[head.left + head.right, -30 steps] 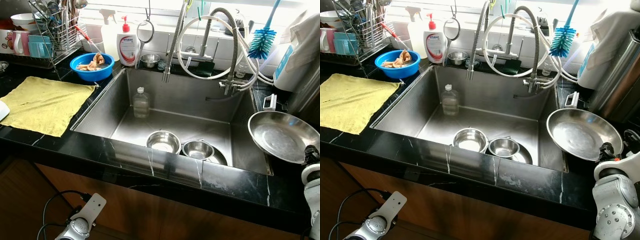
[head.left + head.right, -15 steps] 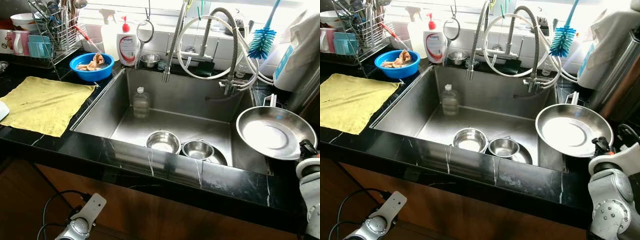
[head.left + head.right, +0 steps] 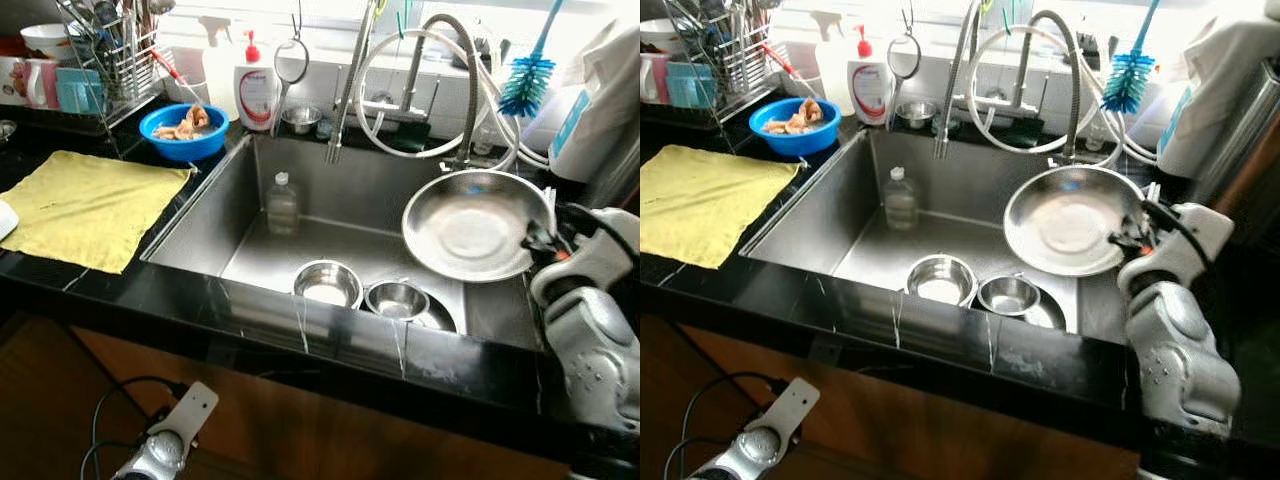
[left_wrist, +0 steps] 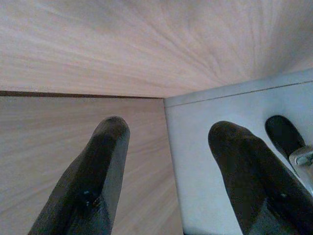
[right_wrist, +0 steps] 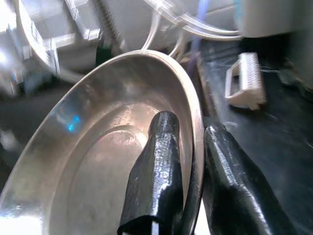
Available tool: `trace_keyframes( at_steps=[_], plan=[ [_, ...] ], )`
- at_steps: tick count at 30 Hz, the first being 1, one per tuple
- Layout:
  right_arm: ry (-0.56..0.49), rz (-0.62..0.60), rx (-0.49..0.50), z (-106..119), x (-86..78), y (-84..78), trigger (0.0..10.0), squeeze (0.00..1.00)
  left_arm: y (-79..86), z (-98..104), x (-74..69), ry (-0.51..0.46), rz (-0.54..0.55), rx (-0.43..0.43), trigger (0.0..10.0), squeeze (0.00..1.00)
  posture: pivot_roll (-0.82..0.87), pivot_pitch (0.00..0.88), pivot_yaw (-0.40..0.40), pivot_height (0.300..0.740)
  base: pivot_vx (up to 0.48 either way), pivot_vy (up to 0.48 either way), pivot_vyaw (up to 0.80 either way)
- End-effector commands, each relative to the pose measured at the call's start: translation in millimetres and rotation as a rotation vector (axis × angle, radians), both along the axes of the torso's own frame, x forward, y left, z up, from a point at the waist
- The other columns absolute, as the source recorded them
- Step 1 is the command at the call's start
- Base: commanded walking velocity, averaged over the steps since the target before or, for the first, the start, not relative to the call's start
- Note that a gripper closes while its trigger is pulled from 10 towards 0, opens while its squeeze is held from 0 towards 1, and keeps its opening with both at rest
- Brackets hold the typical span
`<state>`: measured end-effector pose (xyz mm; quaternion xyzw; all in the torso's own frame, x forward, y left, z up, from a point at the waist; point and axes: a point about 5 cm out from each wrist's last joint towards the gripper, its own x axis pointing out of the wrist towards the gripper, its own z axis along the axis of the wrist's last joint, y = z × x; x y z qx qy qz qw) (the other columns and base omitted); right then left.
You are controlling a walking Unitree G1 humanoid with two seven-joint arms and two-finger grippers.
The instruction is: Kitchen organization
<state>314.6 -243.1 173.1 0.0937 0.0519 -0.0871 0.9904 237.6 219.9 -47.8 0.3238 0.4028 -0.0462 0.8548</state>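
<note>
I see a black marble counter around the steel sink. On it, at nine o'clock, a yellow cloth lies flat; at eleven, a blue bowl beside a dish rack.

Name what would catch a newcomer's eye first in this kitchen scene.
First, the big steel plate held over the right side of the sink, its rim pinched by the right tool. Next, two small steel bowls sitting at the sink's front, with a clear bottle standing behind them. On the counter to the left lie a yellow cloth and a blue bowl.
</note>
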Motion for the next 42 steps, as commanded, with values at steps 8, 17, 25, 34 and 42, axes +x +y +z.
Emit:
trace_keyframes(
  at_steps=[8,17,25,34,42],
  plan=[
    [0.024,0.115,-0.275,-2,37.9,12.2,10.0,0.0,-0.9,1,1.5,-0.014,0.051,-0.02,10.0,0.0,0.02,0.0,-0.063,0.74,0.0,0.0,0.0],
    [0.093,0.265,-0.458,-19,58.4,32.1,10.0,0.0,-3.9,-1,0.7,-0.014,0.065,-0.035,10.0,0.0,0.02,0.0,-0.074,0.74,0.0,0.0,0.0],
    [0.111,0.32,-0.482,-31,62.6,41.3,10.0,0.0,-4.2,-1,0.7,-0.016,0.071,-0.038,10.0,0.0,0.02,0.0,-0.077,0.74,0.0,0.0,0.0],
    [0.116,0.329,-0.507,-37,64.8,41.4,10.0,0.59,-2.9,0,0.6,-0.015,0.069,-0.035,10.0,0.0,0.02,0.0,-0.068,0.74,0.0,0.0,0.0],
    [0.115,0.326,-0.503,-40,64.9,41.8,10.0,0.81,-3.0,-1,-0.5,-0.008,0.058,-0.031,10.0,0.0,0.02,0.0,-0.061,0.74,0.0,0.0,0.0]
  ],
)
